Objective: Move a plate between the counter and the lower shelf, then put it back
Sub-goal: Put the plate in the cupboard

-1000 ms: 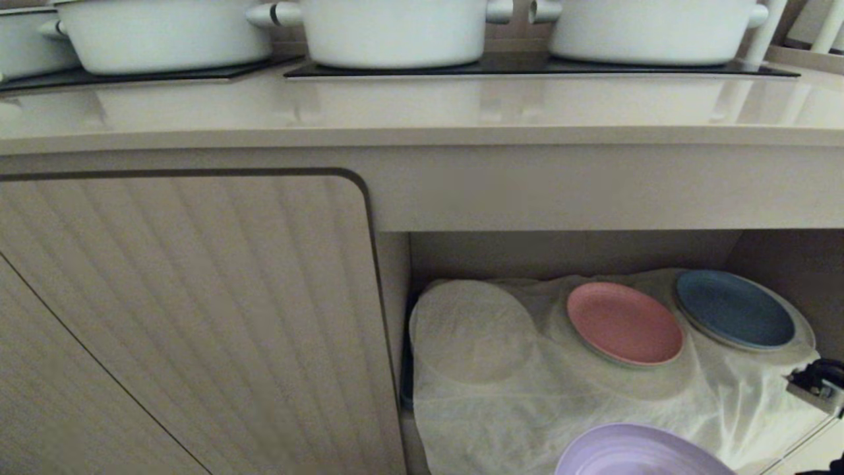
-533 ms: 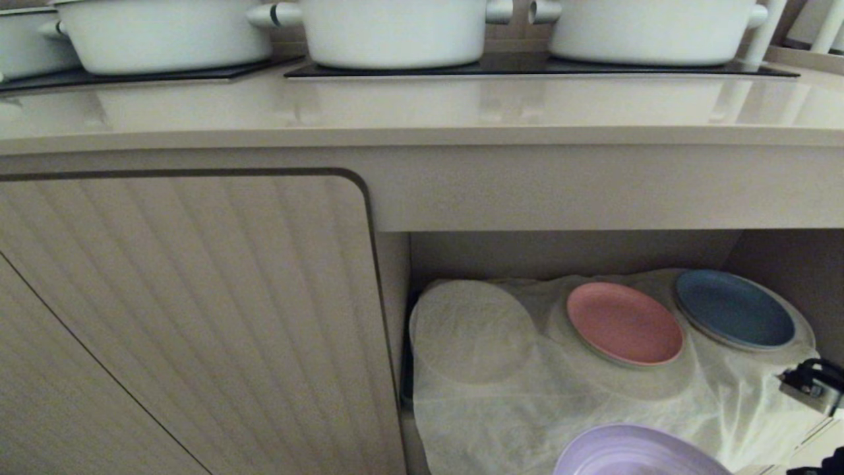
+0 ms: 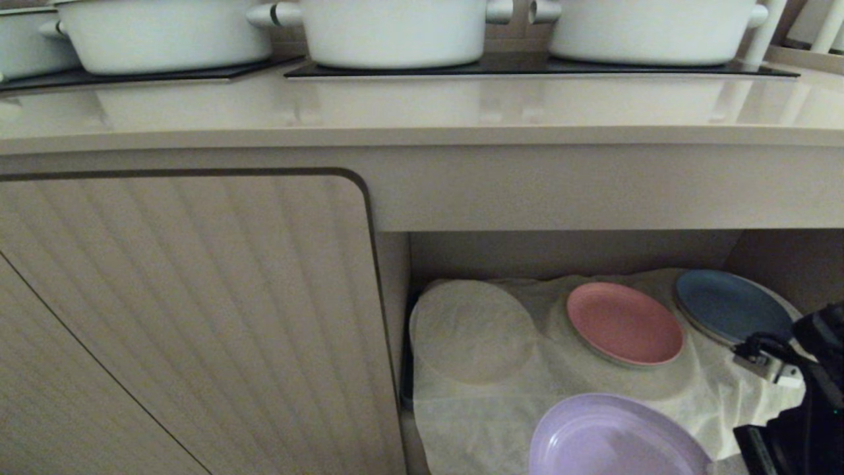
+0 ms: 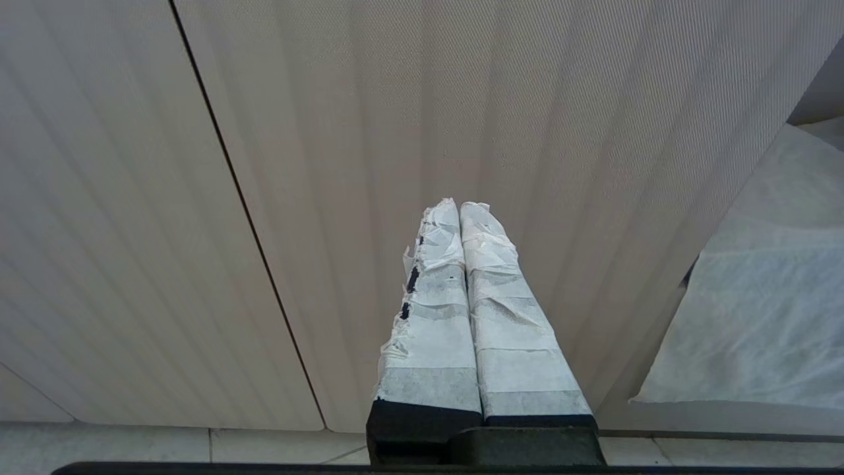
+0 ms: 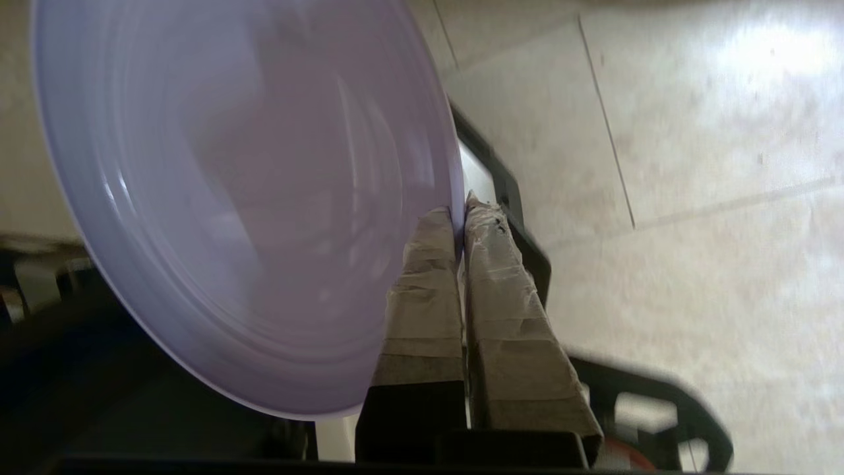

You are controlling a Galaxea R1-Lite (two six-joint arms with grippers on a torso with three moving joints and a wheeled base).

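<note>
Beige cupboards fill most of what we see, with the counter [image 3: 422,109] on top and the lower shelf [image 3: 567,254] open under it. We hold the plate [image 3: 616,439] by its edge in our right gripper [image 5: 459,214], whose taped fingers [image 5: 422,290] pinch tight on the rim. It hangs in front of the shelf, above the crinkly white sheet [image 3: 488,415] and near the pink plate [image 3: 624,323] and blue plate [image 3: 732,307]. We think we should carry it slowly and flat so it does not slip or bump the counter edge. Our left gripper [image 4: 459,206] is pressed shut on nothing, by the cupboard door [image 4: 369,119]. We cannot see the plate's near edge, or what makes the round bump [image 3: 471,330] under the sheet.
</note>
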